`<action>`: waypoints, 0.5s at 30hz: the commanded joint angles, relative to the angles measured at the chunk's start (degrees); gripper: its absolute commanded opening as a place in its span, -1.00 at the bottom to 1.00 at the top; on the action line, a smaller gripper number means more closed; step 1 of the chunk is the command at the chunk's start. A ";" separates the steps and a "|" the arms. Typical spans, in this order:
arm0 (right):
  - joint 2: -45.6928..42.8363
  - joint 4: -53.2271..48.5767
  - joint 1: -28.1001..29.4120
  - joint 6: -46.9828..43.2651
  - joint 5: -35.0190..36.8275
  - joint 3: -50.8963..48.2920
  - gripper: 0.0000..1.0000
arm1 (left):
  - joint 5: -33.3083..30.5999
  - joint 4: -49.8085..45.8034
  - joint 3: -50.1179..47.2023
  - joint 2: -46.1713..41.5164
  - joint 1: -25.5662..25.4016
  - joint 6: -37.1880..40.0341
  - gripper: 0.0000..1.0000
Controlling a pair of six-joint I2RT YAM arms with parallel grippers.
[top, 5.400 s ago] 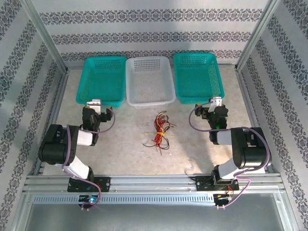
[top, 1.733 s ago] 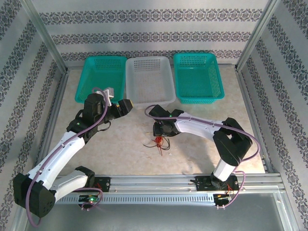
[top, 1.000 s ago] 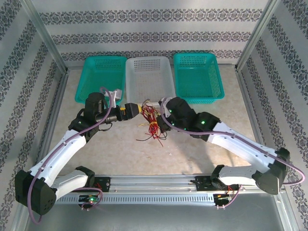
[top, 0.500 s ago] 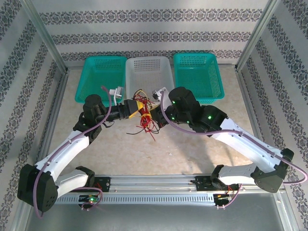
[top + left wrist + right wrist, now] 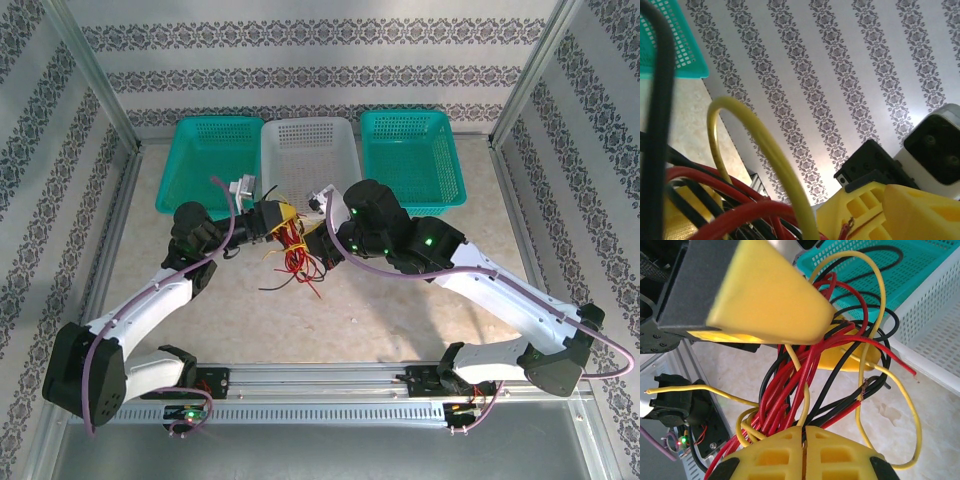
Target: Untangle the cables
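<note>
While the right gripper (image 5: 802,430) clamps the cables (image 5: 293,255) mid-frame, the left gripper (image 5: 277,220), jaws apart, straddles them just leftward.

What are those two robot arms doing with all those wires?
They're trying to untangle a bunch of red, yellow and black cables. The right pincer is shut on the bundle, in front of the white basket. The left pincer is open, with a finger on either side of some strands, probably about to grab them. Nothing is untangled yet.
</note>
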 commanded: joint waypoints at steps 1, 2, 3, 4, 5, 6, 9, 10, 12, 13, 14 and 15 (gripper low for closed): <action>-0.53 0.66 0.12 -0.10 -0.14 1.93 -1.00 | 2.29 7.41 0.37 -0.14 0.98 -2.92 0.46; -0.53 0.60 -0.13 0.08 -0.20 1.84 -1.00 | 2.51 7.48 0.44 -0.06 1.02 -3.08 0.33; -0.53 0.64 -0.26 0.19 -0.24 1.79 -1.00 | 2.89 7.50 0.63 0.05 1.05 -3.24 0.20; -0.46 0.68 -0.41 0.40 -0.11 1.75 -1.00 | 3.09 7.49 0.73 0.05 1.08 -3.44 0.09; -0.39 0.69 -0.52 0.58 0.00 1.74 -1.00 | 3.16 7.56 0.66 0.10 1.14 -3.61 0.02; -0.27 0.69 -0.73 0.71 0.11 1.75 -1.00 | 3.19 8.00 0.57 0.12 1.07 -3.84 -0.05; 0.09 0.75 -0.81 1.15 0.36 1.76 -1.00 | 3.01 9.40 0.39 0.13 1.14 -4.33 -0.30; 0.18 0.93 -0.90 1.32 0.48 1.68 -1.00 | 3.01 9.44 0.57 0.24 1.10 -4.21 -0.41; 0.18 1.04 -0.89 1.88 1.81 1.47 -1.00 | 2.93 8.79 1.06 0.30 1.18 -3.30 -0.64; -0.03 1.12 -0.90 2.07 2.75 1.32 -0.93 | 2.64 8.06 1.33 0.34 1.19 -2.65 -0.69; -0.29 1.28 -0.90 2.27 3.83 1.10 -0.81 | 2.07 7.30 1.44 0.30 1.39 -1.97 -0.75; -0.80 1.38 -0.90 2.83 5.83 0.67 -0.61 | 0.99 6.34 1.39 0.21 1.75 -1.12 -0.87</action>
